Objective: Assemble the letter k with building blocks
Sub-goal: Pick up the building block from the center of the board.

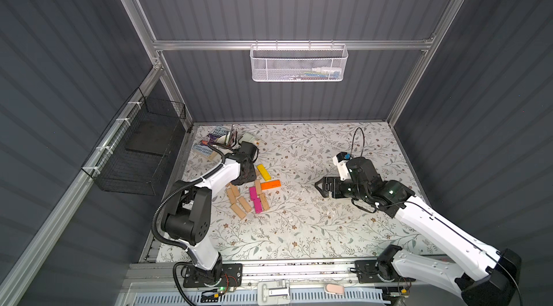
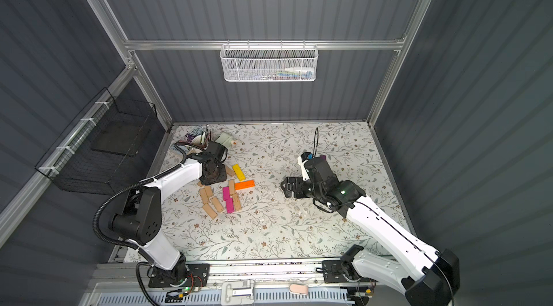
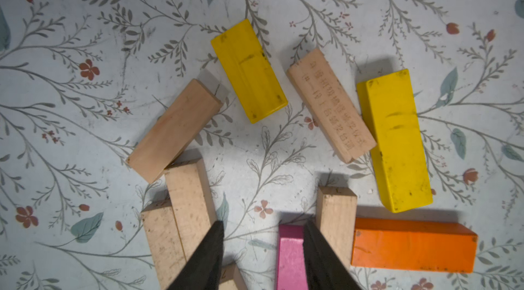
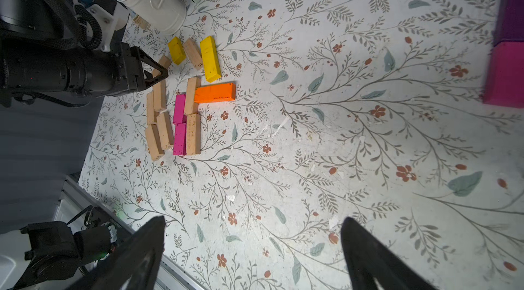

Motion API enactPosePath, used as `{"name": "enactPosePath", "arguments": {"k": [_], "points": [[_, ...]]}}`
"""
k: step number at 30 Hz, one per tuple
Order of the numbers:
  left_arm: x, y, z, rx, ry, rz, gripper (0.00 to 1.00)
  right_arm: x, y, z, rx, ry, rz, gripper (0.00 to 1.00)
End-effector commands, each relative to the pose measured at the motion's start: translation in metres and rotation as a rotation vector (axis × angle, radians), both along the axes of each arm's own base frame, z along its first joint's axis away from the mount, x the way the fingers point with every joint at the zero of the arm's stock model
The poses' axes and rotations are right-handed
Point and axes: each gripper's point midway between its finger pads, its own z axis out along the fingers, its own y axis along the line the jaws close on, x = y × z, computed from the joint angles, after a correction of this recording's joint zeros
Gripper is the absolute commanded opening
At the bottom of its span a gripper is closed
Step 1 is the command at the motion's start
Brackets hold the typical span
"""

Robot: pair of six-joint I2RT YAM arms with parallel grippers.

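The orange block [image 1: 270, 184] lies flat, its long axis side to side on the floral tablecloth [image 1: 299, 229], between grey ribbed walls [image 1: 269, 5]. The left gripper [image 3: 263, 223] is half closed and I cannot tell if it grips; the right gripper [image 4: 253, 218] is wide open, empty.

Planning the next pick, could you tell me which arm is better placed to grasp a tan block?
Left, probably: the left end effector hovers over the tan blocks; the right end effector is over bare table, apart.

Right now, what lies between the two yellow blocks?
A tan block with printed characters lies between the short yellow block and the long yellow block; the left wrist view shows it.
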Motion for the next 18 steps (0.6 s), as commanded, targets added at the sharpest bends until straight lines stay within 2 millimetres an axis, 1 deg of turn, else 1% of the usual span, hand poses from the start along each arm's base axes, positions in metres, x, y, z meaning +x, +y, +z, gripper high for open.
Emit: {"name": "enactPosePath", "arguments": {"k": [1, 5, 9, 14, 18], "points": [[-0.019, -0.014, -0.001, -0.093, 0.051, -0.035, 0.46, 0.003, 0.003, 0.004, -0.005, -0.010, 0.004, 0.97], [-0.039, -0.024, -0.008, -0.104, 0.092, -0.109, 0.46, 0.008, 0.001, 0.007, -0.018, -0.032, -0.007, 0.97], [-0.049, -0.035, -0.013, -0.150, 0.110, -0.178, 0.46, 0.010, 0.003, 0.004, -0.014, -0.028, -0.010, 0.98], [-0.055, -0.034, -0.024, -0.137, 0.141, -0.192, 0.47, 0.008, 0.006, 0.000, -0.002, 0.001, -0.007, 0.98], [-0.057, -0.032, -0.030, -0.121, 0.160, -0.195, 0.47, 0.008, 0.006, 0.002, 0.008, -0.003, -0.013, 0.98]]}}
